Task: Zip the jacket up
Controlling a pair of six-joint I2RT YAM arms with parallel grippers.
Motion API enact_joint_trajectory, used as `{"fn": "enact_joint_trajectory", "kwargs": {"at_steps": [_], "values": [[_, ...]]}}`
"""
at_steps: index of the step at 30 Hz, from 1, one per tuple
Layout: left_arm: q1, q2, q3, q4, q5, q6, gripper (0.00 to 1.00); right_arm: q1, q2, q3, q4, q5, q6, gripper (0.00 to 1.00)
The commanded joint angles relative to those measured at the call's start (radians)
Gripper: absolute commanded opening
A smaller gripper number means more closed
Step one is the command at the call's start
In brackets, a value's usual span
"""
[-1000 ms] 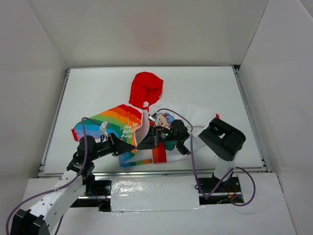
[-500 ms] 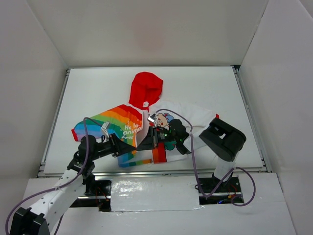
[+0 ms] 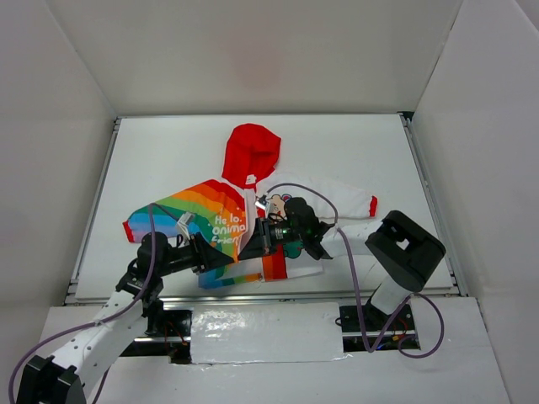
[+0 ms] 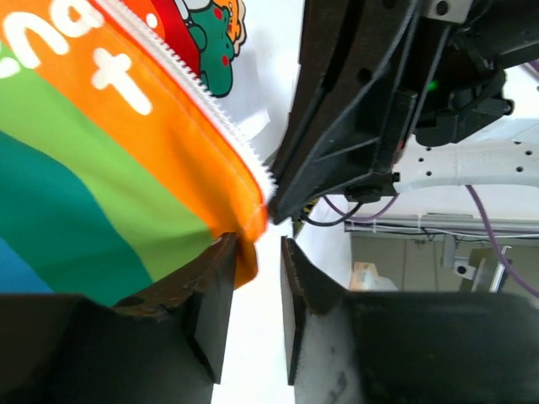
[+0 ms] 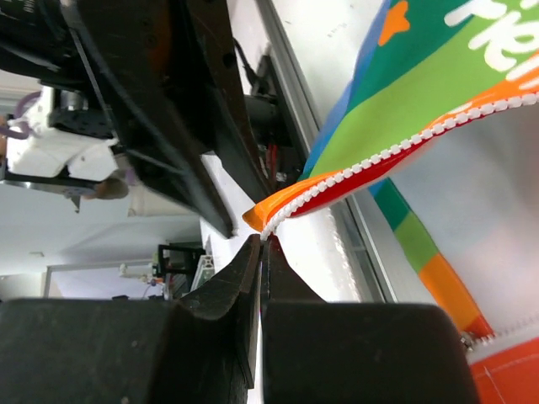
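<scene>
The jacket [image 3: 221, 220] lies at the table's middle, red hood [image 3: 251, 151] far, rainbow half left, white half [image 3: 333, 195] right. My right gripper [image 3: 252, 240] is shut on the bottom end of the rainbow half's white zipper edge [image 5: 404, 143], its tips [image 5: 263, 244] pinching the teeth. My left gripper [image 3: 228, 253] faces it from the left. Its jaws [image 4: 259, 252] stand a little apart, with the orange corner of the rainbow half [image 4: 240, 210] hanging against the left finger [image 4: 215, 295], not clamped. The zipper slider is at the bottom of the white half's zipper edge.
The white sleeve with its red cuff [image 3: 371, 204] stretches right under the right arm's cable. The rainbow sleeve's red cuff [image 3: 128, 227] lies left. The table's near rail [image 3: 269, 290] runs just below the hem. White walls enclose the table.
The right arm's elbow has swung to the right, uncovering the white sleeve's cuff. The lifted front edge has dropped lower and the rainbow half lies flatter. Both grippers stay at the hem.
</scene>
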Motion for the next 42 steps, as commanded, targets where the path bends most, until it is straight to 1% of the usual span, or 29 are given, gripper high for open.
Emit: {"fn": "enact_joint_trajectory", "kwargs": {"at_steps": [1,2,4,7,11,12,15,16,18,20,23,24,26,27,28,29,30,32,33,34,37,39,42], "values": [[-0.005,-0.008,0.019,0.054,0.040,0.002,0.41,0.005,-0.013,0.033,-0.061,0.005,-0.053,0.00],[-0.005,-0.006,0.018,0.065,0.041,-0.006,0.45,0.005,-0.001,0.031,-0.045,0.000,-0.048,0.00],[-0.005,-0.006,0.015,0.082,0.047,-0.013,0.46,0.005,0.007,0.025,-0.030,-0.003,-0.039,0.00],[-0.005,-0.003,0.015,0.093,0.046,-0.015,0.53,0.007,0.013,0.018,0.007,-0.012,-0.019,0.00],[-0.005,0.021,0.010,0.105,0.043,-0.006,0.53,0.007,0.007,0.016,0.031,-0.017,-0.010,0.00],[-0.007,0.027,0.010,0.088,0.034,-0.001,0.52,0.005,0.005,0.013,0.038,-0.019,-0.002,0.00],[-0.010,0.041,0.019,0.023,0.012,0.036,0.40,0.007,0.011,-0.007,0.111,-0.037,0.033,0.00],[-0.012,0.041,0.021,0.006,-0.001,0.045,0.36,0.008,0.016,-0.013,0.158,-0.042,0.042,0.00],[-0.013,0.037,0.021,-0.010,-0.002,0.054,0.35,0.007,0.024,-0.028,0.195,-0.048,0.070,0.00],[-0.015,0.024,0.019,-0.010,0.001,0.050,0.35,0.007,0.031,-0.047,0.274,-0.054,0.094,0.00],[-0.016,0.004,-0.001,0.039,0.017,0.019,0.36,0.007,0.079,-0.048,0.378,-0.086,0.171,0.00],[-0.016,-0.006,-0.010,0.097,0.024,0.004,0.40,0.007,0.090,-0.050,0.419,-0.088,0.183,0.00],[-0.016,-0.016,-0.042,0.171,0.047,-0.051,0.44,0.005,0.105,-0.056,0.442,-0.088,0.199,0.00],[-0.016,-0.022,-0.053,0.206,0.054,-0.073,0.54,0.007,0.105,-0.057,0.437,-0.086,0.196,0.00],[-0.016,-0.034,-0.070,0.258,0.060,-0.103,0.61,0.008,0.096,-0.056,0.424,-0.081,0.183,0.00],[-0.016,-0.039,-0.073,0.269,0.057,-0.110,0.67,0.008,0.090,-0.056,0.412,-0.078,0.179,0.00],[-0.016,-0.046,-0.074,0.269,0.054,-0.113,0.70,0.005,0.084,-0.056,0.391,-0.077,0.171,0.00],[-0.018,-0.049,-0.073,0.257,0.049,-0.104,0.67,0.007,0.070,-0.050,0.371,-0.075,0.157,0.00],[-0.018,-0.045,-0.073,0.257,0.049,-0.105,0.60,0.007,0.068,-0.050,0.360,-0.075,0.156,0.00],[-0.018,-0.043,-0.079,0.277,0.048,-0.110,0.56,0.007,0.070,-0.047,0.360,-0.075,0.156,0.00],[-0.018,-0.034,-0.091,0.331,0.052,-0.133,0.50,0.013,0.087,-0.045,0.380,-0.077,0.165,0.00],[-0.018,-0.028,-0.096,0.346,0.049,-0.144,0.45,0.017,0.091,-0.048,0.400,-0.075,0.174,0.00],[-0.018,-0.014,-0.094,0.360,0.052,-0.142,0.42,0.018,0.097,-0.048,0.426,-0.075,0.189,0.00]]}}
